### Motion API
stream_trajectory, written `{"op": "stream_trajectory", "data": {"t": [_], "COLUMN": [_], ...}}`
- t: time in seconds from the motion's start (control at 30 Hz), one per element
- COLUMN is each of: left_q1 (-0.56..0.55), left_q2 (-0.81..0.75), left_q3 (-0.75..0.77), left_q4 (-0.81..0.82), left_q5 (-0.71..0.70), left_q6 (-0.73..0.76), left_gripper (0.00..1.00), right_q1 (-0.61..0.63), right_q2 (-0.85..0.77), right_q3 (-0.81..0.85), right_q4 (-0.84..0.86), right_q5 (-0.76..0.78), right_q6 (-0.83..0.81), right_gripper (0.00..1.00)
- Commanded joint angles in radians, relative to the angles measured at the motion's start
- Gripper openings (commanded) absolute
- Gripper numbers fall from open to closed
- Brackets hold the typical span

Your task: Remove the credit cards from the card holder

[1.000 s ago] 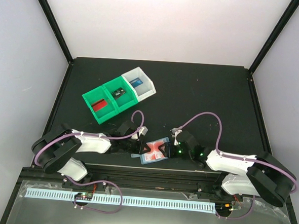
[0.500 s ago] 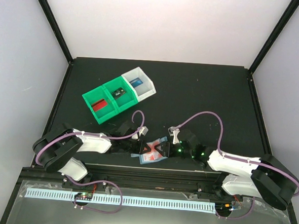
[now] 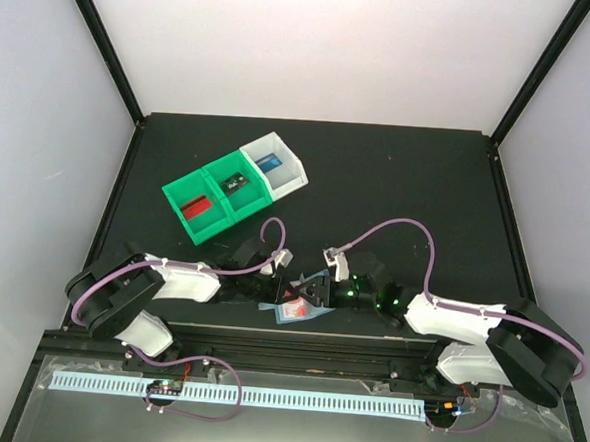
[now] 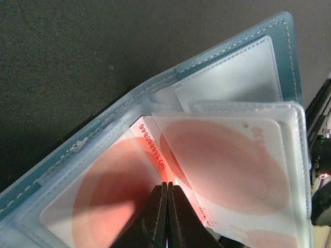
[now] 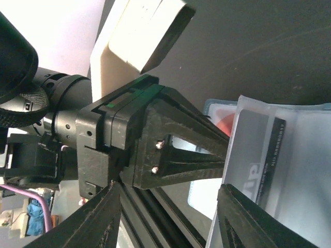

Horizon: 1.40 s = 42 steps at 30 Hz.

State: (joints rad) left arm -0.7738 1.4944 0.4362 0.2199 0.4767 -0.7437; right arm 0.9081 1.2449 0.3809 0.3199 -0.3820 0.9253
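White walls box in a black table. At its 6 o'clock edge the card holder lies open between two arms. Three credit cards, red, black and blue, already sit in the green bins and white bin at 10 o'clock. At least one red card with a round mark is yet to come out. The left gripper is pinched tight on the holder's leaf over that card, likely crowding its exit. The right gripper, at the holder's 3 o'clock, stands spread and grips nothing visible.
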Motion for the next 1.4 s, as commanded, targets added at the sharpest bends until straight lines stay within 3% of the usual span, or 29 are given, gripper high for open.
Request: {"op": "stream_trajectory", "data": {"t": [0.0,0.23,0.33,0.47,0.63,0.87,1.37], "left_q1": [-0.010,-0.008,-0.006,-0.003,-0.002,-0.002,-0.002], "left_q2": [0.003,-0.093,-0.182,-0.330,-0.419,-0.353,-0.139], "left_q3": [0.003,-0.027,-0.026,-0.010,-0.002,-0.019,-0.040], "left_q4": [-0.009,-0.021,-0.102,-0.256,-0.349,-0.294,-0.178], "left_q5": [-0.007,-0.049,-0.111,-0.226,-0.272,-0.227,-0.188], "left_q6": [0.000,-0.044,-0.058,-0.058,-0.050,-0.030,0.004], "left_gripper": [0.02,0.02,0.04,0.10,0.21,0.24,0.09], "right_q1": [0.003,0.039,0.046,0.045,0.046,0.044,0.035], "right_q2": [0.029,0.108,0.130,0.108,0.066,0.117,0.263], "right_q3": [0.014,0.035,0.041,0.059,0.084,0.112,0.093], "right_q4": [0.081,0.118,0.118,-0.015,-0.174,-0.195,-0.058], "right_q5": [-0.055,-0.071,-0.064,0.020,0.139,0.159,0.121], "right_q6": [0.041,0.067,0.064,-0.013,-0.098,-0.131,-0.123], "right_gripper": [0.53,0.52,0.51,0.44,0.35,0.27,0.28]}}
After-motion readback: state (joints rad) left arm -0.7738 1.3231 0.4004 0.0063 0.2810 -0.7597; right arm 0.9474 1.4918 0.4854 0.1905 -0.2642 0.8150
